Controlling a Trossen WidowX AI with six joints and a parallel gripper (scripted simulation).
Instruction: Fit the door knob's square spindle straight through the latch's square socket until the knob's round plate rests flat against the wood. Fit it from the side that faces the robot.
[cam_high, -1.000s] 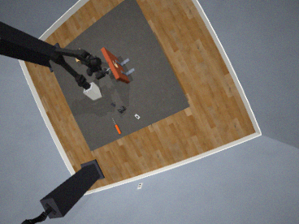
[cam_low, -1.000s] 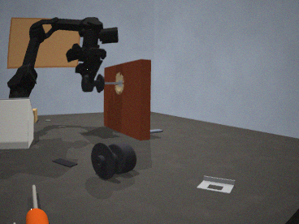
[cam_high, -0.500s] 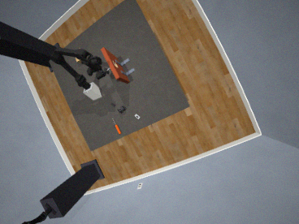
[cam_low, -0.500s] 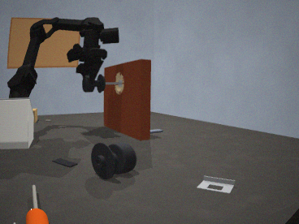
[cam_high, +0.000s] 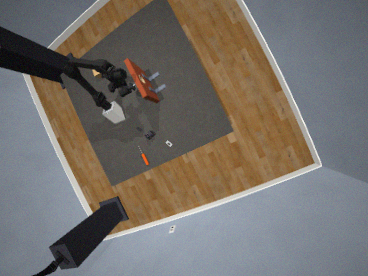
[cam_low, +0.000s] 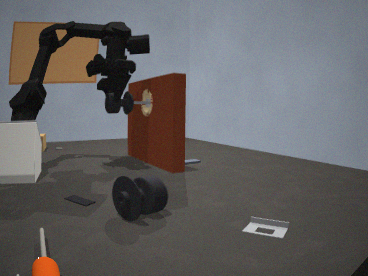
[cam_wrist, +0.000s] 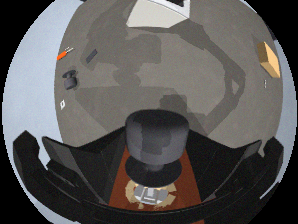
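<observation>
Door knob (cam_low: 121, 104) clamped in the gripper (cam_low: 114, 102), jaws part-open around its dark body, held level so its spindle (cam_low: 142, 103) points squarely at the latch socket (cam_low: 147, 102) in the upright wood panel (cam_low: 160, 125); round plate not yet against the wood

On the grey tabletop (cam_low: 280, 185) we see a second black door knob lying on its side, a small grey bracket plate (cam_low: 266, 227), a flat black tile (cam_low: 79, 200), an orange-handled screwdriver (cam_low: 45, 260) and a white box (cam_low: 19, 151). An orange board (cam_low: 82, 60) hangs on the wall.
</observation>
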